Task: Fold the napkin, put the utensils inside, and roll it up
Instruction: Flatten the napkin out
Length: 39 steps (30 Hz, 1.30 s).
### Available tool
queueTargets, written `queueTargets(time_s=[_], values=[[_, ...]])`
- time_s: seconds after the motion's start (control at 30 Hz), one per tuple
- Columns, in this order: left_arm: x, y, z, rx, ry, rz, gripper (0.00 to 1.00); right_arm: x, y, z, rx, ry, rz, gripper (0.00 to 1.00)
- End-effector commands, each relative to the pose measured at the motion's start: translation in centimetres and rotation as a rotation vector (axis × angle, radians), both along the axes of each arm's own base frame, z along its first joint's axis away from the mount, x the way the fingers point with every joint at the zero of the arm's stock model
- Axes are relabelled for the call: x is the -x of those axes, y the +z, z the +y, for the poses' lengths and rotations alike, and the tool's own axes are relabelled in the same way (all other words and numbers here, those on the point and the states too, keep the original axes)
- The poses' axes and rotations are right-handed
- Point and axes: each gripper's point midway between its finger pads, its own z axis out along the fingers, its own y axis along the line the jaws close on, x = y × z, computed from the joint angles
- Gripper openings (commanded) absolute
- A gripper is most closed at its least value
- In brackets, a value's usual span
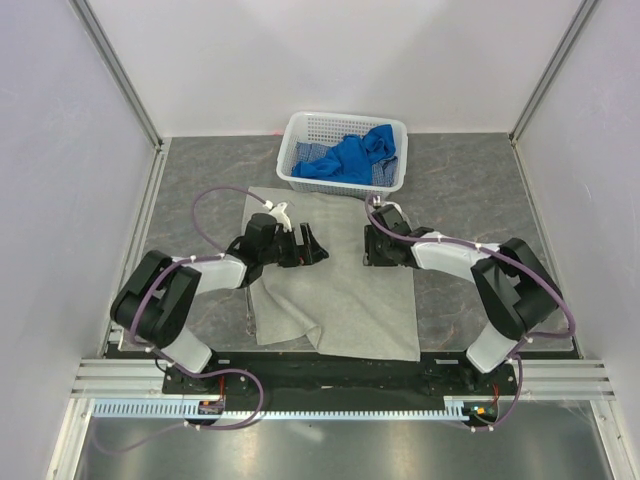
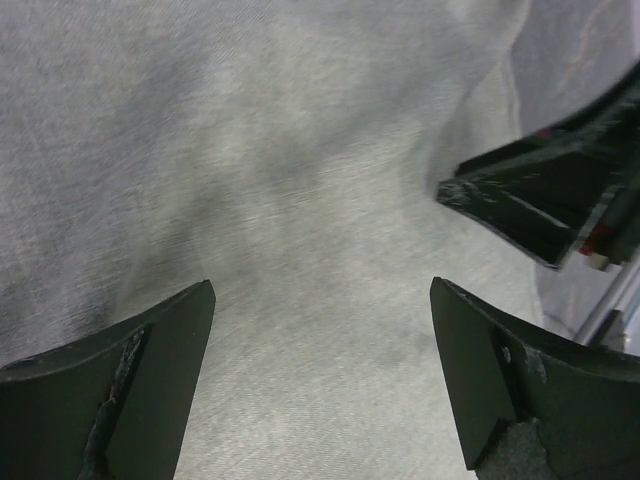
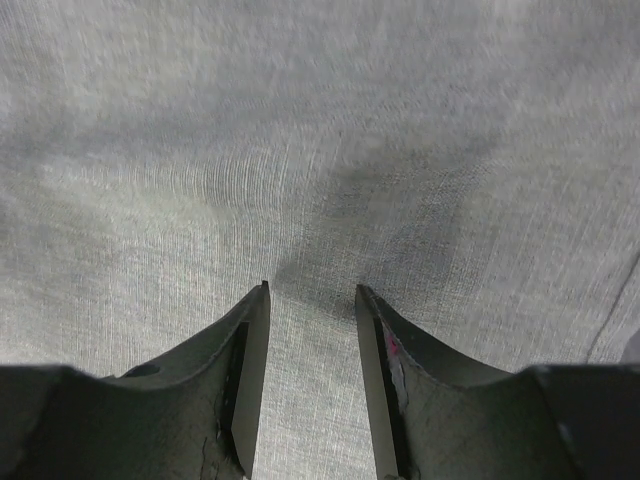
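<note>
Rearward, basket (image 1: 295, 150) holds blue cloths (image 1: 350, 160); left end effector (image 2: 322, 285) gapes, right end effector (image 3: 311, 288) half-parted.

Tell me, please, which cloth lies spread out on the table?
The large light grey-beige thin cloth napkin; the bright blue cloths sit bunched inside the white plastic basket.

Napkin (image 1: 345, 295): thin woven cloth, matt, fine threads showing, softly creased. Basket (image 1: 296, 150): white plastic lattice, slight sheen. Cloths (image 1: 350, 160) inside: bright blue, soft fabric. Table (image 1: 480, 190): dark, marbled, smooth. Left gripper (image 2: 322, 295) fingers (image 2: 150, 350): black, matt, scuffed.
</note>
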Motion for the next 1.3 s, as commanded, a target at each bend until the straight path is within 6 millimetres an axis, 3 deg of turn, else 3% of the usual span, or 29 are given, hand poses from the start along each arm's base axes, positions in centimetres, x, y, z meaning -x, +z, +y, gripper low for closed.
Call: queueTargets(time_s=[0.0, 0.03, 0.13, 0.2, 0.3, 0.33, 0.4, 0.43, 0.5, 0.53, 0.6, 0.63, 0.67, 0.73, 0.83, 1.07, 1.27], values=[[0.2, -2.1, 0.9, -0.085, -0.013, -0.009, 0.95, 5.4, -2.3, -2.5, 0.029, -0.043, 0.170, 0.48], [0.9, -2.7, 1.2, -0.090, -0.011, 0.015, 0.95, 6.8, -3.0, -3.3, 0.044, -0.050, 0.206, 0.48], [2.5, -3.7, 1.3, -0.083, -0.019, 0.069, 0.95, 8.4, -2.4, -3.5, 0.013, -0.052, 0.231, 0.48], [3.3, -3.6, 1.1, -0.071, -0.034, 0.077, 0.95, 8.0, -1.0, -3.5, 0.008, -0.036, 0.195, 0.48], [4.5, -3.6, 1.0, -0.064, -0.049, 0.098, 0.95, 5.5, 2.5, -3.5, 0.005, -0.019, 0.115, 0.50], [5.0, -3.7, 1.1, -0.067, -0.050, 0.110, 0.95, 3.4, 4.4, -3.9, -0.015, -0.049, 0.066, 0.50], [5.4, -3.6, 1.4, -0.074, -0.038, 0.122, 0.95, 0.9, 6.3, -5.0, -0.018, -0.067, 0.002, 0.50], [5.8, -3.9, 1.7, -0.079, -0.032, 0.133, 0.95, -1.7, 8.1, -6.3, -0.031, -0.113, -0.059, 0.50], [6.1, -4.0, 2.2, -0.093, -0.015, 0.140, 0.95, -4.2, 8.9, -7.5, -0.026, -0.138, -0.109, 0.51], [6.2, -3.8, 2.3, -0.093, -0.013, 0.134, 0.95, -6.3, 10.3, -8.0, -0.029, -0.130, -0.180, 0.51], [6.3, -3.6, 2.4, -0.098, -0.016, 0.134, 0.95, -8.0, 9.5, -7.8, -0.029, -0.109, -0.185, 0.51], [6.3, -3.2, 2.3, -0.094, -0.019, 0.124, 0.95, -9.5, 10.3, -7.8, -0.041, -0.099, -0.223, 0.51], [6.2, -2.9, 2.3, -0.092, -0.019, 0.116, 0.95, -10.2, 8.9, -7.6, -0.039, -0.090, -0.195, 0.51], [6.1, -2.3, 2.3, -0.094, -0.024, 0.105, 0.95, -11.8, 8.8, -7.2, -0.067, -0.069, -0.210, 0.51], [5.9, -1.2, 2.3, -0.096, -0.026, 0.084, 0.95, -13.2, 6.8, -5.6, -0.128, -0.019, -0.196, 0.51], [5.4, 0.7, 2.4, -0.095, -0.020, 0.047, 0.96, -14.7, 3.9, -3.2, -0.231, 0.036, -0.211, 0.51], [5.1, 1.4, 2.6, -0.110, -0.011, 0.028, 0.96, -13.8, -0.2, -5.4, -0.130, -0.063, -0.112, 0.50]])
